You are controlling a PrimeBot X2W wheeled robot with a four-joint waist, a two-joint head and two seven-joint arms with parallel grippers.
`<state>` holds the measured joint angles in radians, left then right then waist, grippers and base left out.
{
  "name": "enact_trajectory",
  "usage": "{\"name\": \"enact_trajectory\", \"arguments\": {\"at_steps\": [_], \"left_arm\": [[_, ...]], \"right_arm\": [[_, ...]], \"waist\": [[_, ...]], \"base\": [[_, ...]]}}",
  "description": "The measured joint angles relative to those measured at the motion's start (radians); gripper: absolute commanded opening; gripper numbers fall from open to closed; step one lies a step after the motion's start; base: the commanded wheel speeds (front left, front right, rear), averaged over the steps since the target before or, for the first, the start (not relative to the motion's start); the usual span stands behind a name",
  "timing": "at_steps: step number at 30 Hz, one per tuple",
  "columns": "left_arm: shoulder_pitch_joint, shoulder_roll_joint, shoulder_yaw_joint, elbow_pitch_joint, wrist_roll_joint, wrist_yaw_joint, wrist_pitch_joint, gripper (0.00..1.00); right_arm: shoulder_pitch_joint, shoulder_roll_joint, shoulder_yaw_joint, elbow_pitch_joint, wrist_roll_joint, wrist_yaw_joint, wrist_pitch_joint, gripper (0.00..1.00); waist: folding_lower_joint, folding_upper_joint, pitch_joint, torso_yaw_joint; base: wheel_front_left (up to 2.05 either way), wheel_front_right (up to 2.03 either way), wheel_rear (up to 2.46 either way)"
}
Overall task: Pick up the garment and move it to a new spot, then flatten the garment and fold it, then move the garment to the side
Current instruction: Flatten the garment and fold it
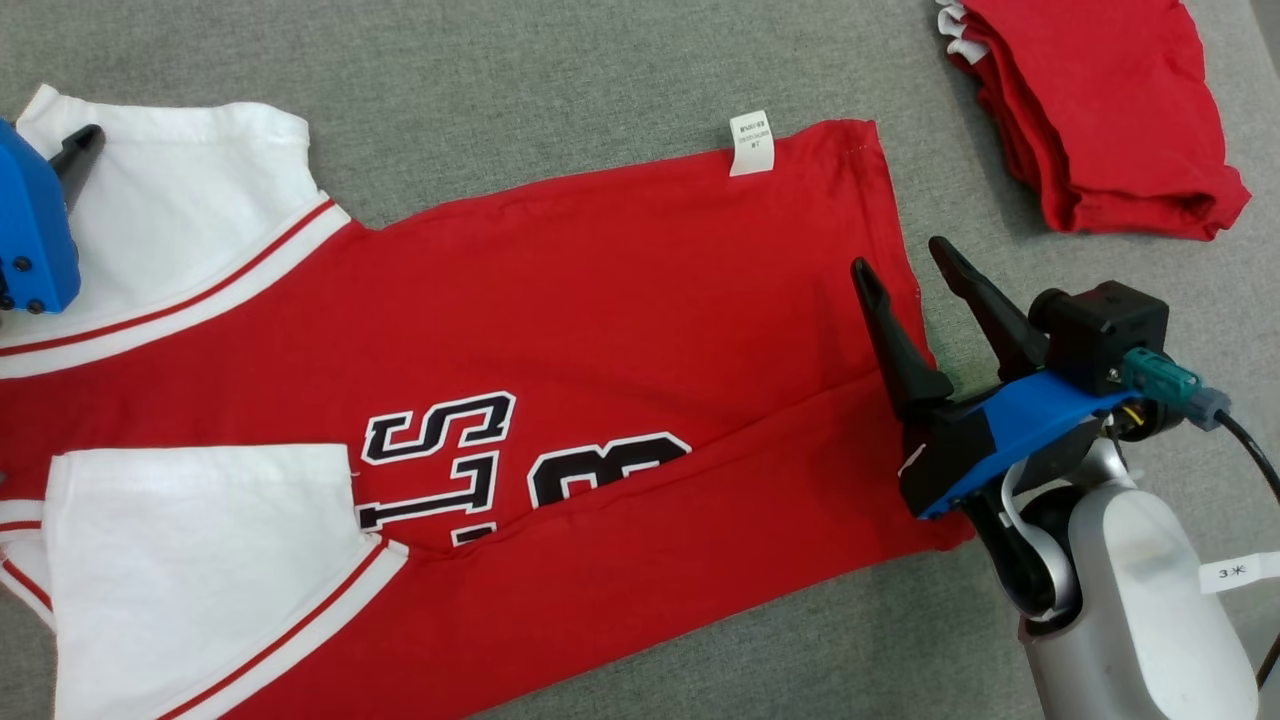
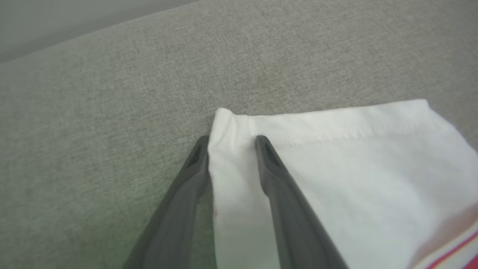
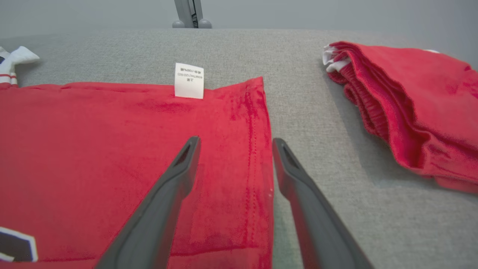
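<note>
On grey fabric surface (image 1: 600, 90), flat red garment (image 1: 600, 300); left claw (image 2: 231, 144) released astride sleeve (image 2: 354, 157), right claw (image 3: 235, 144) released astride hem (image 3: 255, 149).

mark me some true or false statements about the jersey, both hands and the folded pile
1. The red jersey lies spread out on the grey surface. True.
2. The left hand has a corner of the white sleeve between its fingers. True.
3. The right hand is shut tight on the hem. False: its fingers stand apart, one on either side of the hem.
4. The folded red pile sits on the jersey's printed letters. False: it lies apart from the jersey, off to the right.
5. A white label sticks out at the jersey's far edge. True.
</note>
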<state>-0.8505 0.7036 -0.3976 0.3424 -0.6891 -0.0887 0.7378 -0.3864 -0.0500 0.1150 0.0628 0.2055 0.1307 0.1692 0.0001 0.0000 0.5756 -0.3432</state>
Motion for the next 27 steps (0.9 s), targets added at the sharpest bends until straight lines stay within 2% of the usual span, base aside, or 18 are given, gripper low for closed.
{"name": "enact_trajectory", "arguments": {"at_steps": [1, 11, 21, 27], "left_arm": [[-0.001, -0.002, 0.001, -0.001, -0.007, 0.000, 0.000, 0.00], [-0.005, -0.031, 0.022, -0.040, -0.042, -0.015, -0.087, 0.00], [-0.011, -0.066, -0.038, -0.128, -0.051, -0.035, -0.178, 0.00], [-0.011, -0.074, -0.076, -0.160, -0.060, -0.036, -0.213, 0.00]], "right_arm": [[-0.006, 0.000, -0.001, 0.001, 0.000, 0.000, 0.000, 1.00], [-0.121, 0.000, -0.034, 0.062, -0.029, 0.000, 0.034, 1.00], [-0.267, -0.049, -0.130, 0.273, -0.083, 0.000, 0.124, 1.00], [-0.327, -0.055, -0.154, 0.401, -0.071, 0.000, 0.166, 0.98]], "waist": [[0.0000, 0.0000, 0.001, 0.001], [0.0000, 0.0000, -0.019, 0.049], [-0.0001, 0.0000, -0.047, 0.132], [-0.0001, 0.0000, -0.047, 0.165]], "base": [[0.00, 0.00, 0.00], [0.00, 0.00, 0.00], [0.00, 0.00, 0.00], [0.00, 0.00, 0.00]]}}
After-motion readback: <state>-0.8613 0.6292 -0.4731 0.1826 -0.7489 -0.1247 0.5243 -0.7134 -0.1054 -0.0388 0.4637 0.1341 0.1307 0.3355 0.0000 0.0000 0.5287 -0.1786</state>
